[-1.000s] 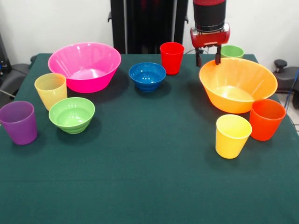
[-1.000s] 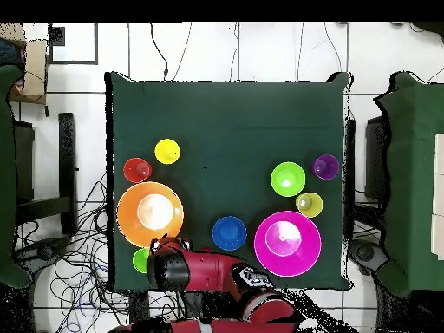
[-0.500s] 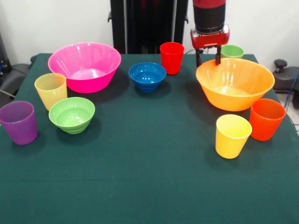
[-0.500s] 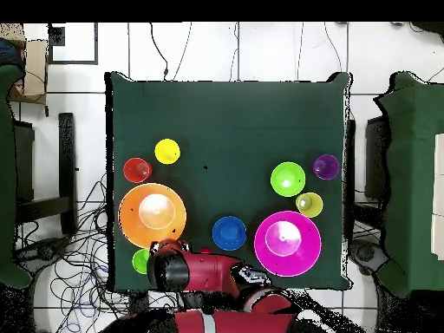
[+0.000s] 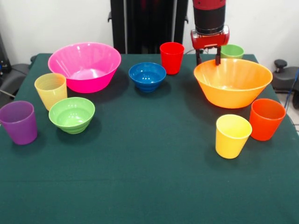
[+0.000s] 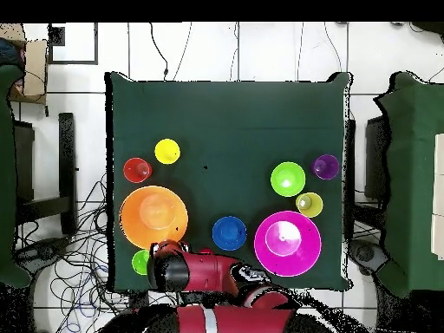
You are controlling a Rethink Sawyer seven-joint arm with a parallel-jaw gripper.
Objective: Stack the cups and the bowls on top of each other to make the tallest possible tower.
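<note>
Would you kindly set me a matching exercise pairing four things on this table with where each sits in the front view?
Things:
1. orange bowl
2. purple cup
3. blue bowl
4. bright yellow cup

Places:
A. beside the orange-red cup
B. at the table's left edge
C. its far rim between the gripper fingers
D. next to the red cup

Pairs: 1-C, 2-B, 3-D, 4-A
</note>
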